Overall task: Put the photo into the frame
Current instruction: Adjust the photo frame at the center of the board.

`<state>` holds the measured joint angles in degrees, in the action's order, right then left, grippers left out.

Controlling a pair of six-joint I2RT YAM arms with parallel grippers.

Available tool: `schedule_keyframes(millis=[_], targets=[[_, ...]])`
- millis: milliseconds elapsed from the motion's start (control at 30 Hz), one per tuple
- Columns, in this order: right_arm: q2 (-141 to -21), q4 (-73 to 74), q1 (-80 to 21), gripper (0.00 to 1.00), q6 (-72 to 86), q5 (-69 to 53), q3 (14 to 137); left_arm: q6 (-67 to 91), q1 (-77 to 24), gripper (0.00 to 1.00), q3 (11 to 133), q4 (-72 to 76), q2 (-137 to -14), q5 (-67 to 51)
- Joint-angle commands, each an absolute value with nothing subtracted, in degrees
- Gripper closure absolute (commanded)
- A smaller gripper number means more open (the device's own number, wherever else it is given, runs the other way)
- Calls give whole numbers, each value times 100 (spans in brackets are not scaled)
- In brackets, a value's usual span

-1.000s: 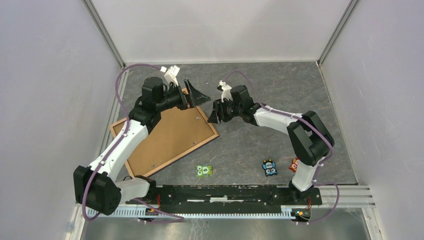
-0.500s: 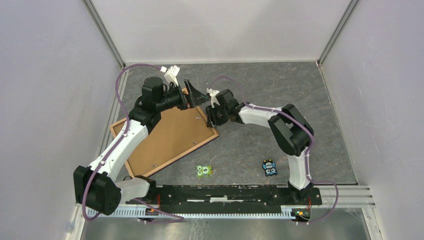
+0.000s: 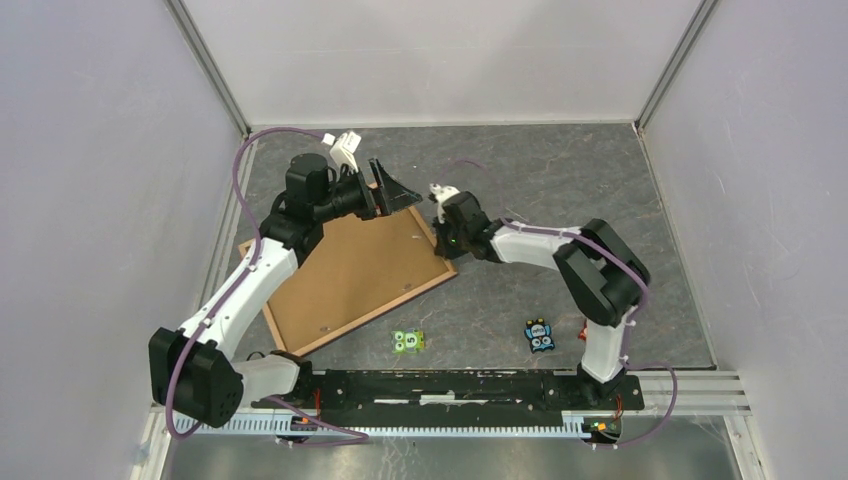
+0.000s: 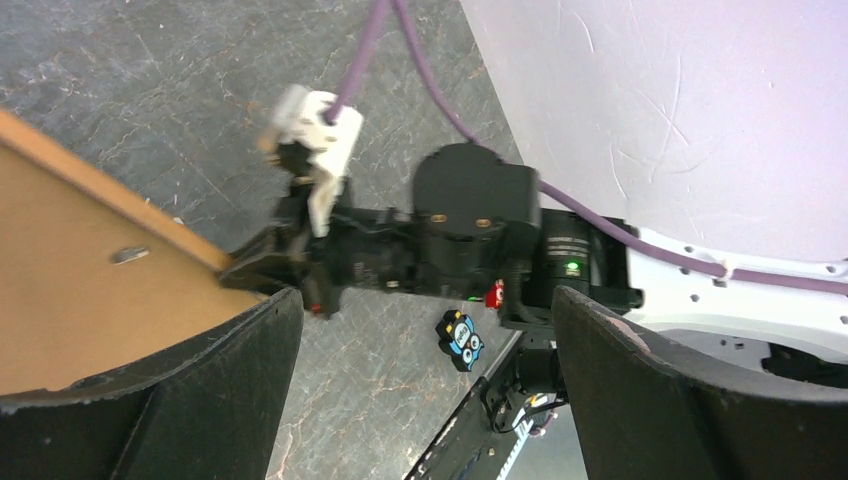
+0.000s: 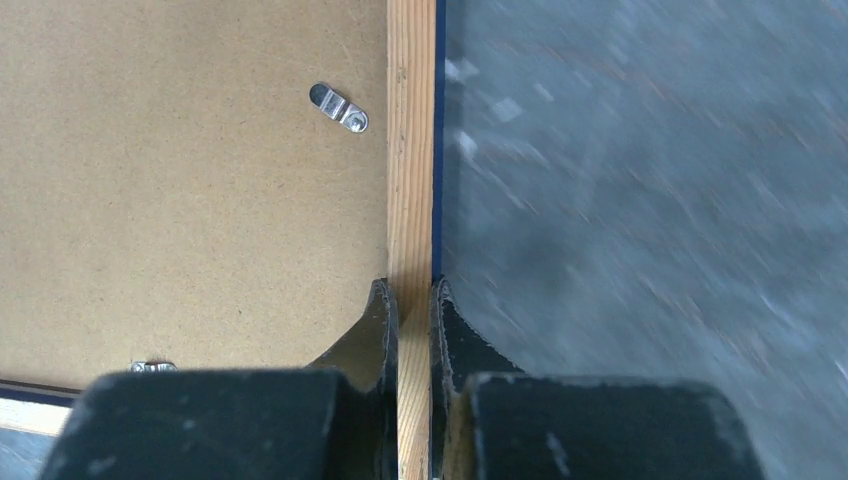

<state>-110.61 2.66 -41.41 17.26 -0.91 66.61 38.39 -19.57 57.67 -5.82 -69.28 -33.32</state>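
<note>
I had the right fingers (image 5: 388, 312) clenched on the light wood rail of the frame (image 5: 411, 150) near its right corner, one finger on the inner side by the brown backing board (image 5: 200, 200), the other on the outer dark blue edge. The frame lay back-up on the bench (image 3: 560, 180), left of centre, with the board inside it. My left fingers (image 3: 392, 190) were spread wide, grasping nothing, above the frame's far corner.

The left arm (image 3: 250, 290) is extended forward, with the left pincer (image 3: 395, 188) held wide open and turned toward the right. The right arm (image 3: 545, 245) is bent inward; the right pincer (image 5: 410, 292) is clamped on the frame (image 5: 411, 150) rail.
</note>
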Motion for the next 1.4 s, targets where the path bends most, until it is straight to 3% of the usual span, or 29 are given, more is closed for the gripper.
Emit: schedule_keyframes(millis=[0, 233, 533, 833, 933, 1067, 1167, 1267, 1367], targets=[[-10245, 430, -3704, 99, 2141, 820, 5411, 3962, -1929, 0, 5779, -478, -7086, -3452], [-9517, -204, -3358, 98, 2553, 699, 4340, 3721, -2164, 0, 6002, -953, -7442, -3317], [-9399, -315, -3164, 97, 2656, 560, 4282, 2602, -2977, 0, 6959, -3125, -8090, -1431], [-8599, -482, -2528, 100, 2535, 607, 3254, 2748, -1069, 1, 5801, -3650, -7149, -191], [-8465, -611, -2407, 100, 2408, 509, 3056, 2631, -858, 8, 5729, -3697, -7205, 53], [-8426, -696, -2287, 99, 2233, 166, 2968, 2538, -727, 34, 5568, -3703, -7810, 65], [-8369, -725, -2250, 95, 2065, 20, 2978, 2385, -503, 38, 5504, -3598, -8216, -94], [-8286, -703, -2234, 75, 1885, -331, 3068, 2153, -462, 39, 5693, -3764, -8539, -19], [-8186, -563, -2238, 62, 1700, -378, 3246, 1988, -417, 40, 5774, -3936, -8730, 361]])
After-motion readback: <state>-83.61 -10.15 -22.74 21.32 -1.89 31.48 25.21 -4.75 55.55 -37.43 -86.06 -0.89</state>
